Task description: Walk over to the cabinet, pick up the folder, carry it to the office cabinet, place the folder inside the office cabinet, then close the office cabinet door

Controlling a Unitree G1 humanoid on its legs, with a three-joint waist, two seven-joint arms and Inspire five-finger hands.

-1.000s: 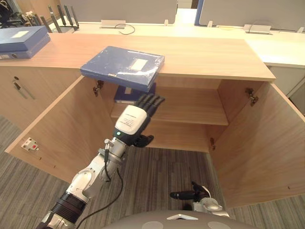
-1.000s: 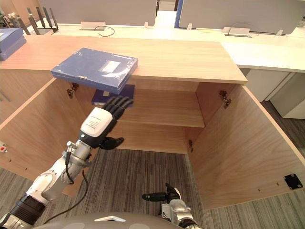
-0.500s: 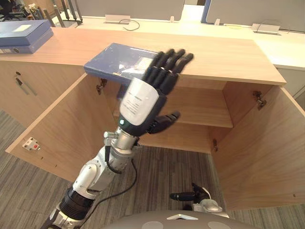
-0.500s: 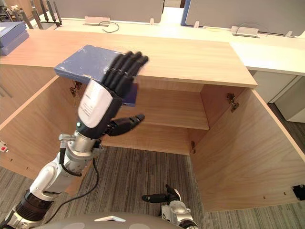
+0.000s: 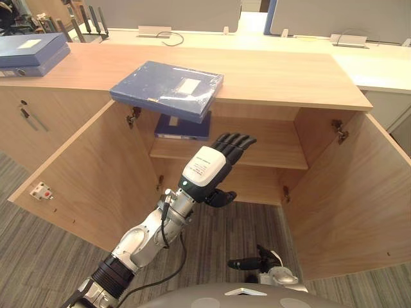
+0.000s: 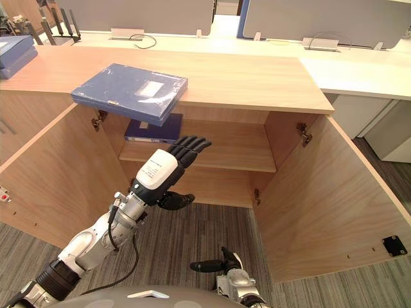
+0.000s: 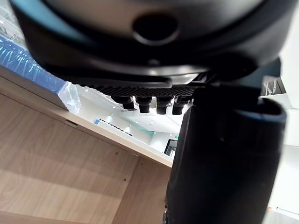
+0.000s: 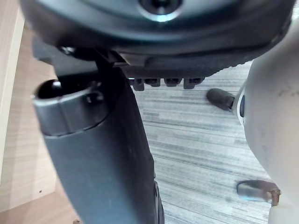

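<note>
Lowered again, the left hand (image 5: 205, 168) hangs before the open cabinet (image 5: 257, 144), fingers straight and empty. The folder (image 5: 168, 88) overhangs the tabletop (image 5: 282, 77).

The left hand (image 5: 226, 149) is finished in black, its back covered by a white plate (image 5: 204, 168) bearing print; the arm (image 5: 142, 239) is sheathed in silver-grey.

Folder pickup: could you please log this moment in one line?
folder: on cabinet top, untouched | left hand: open, below it | right hand: low | doors: open
</note>
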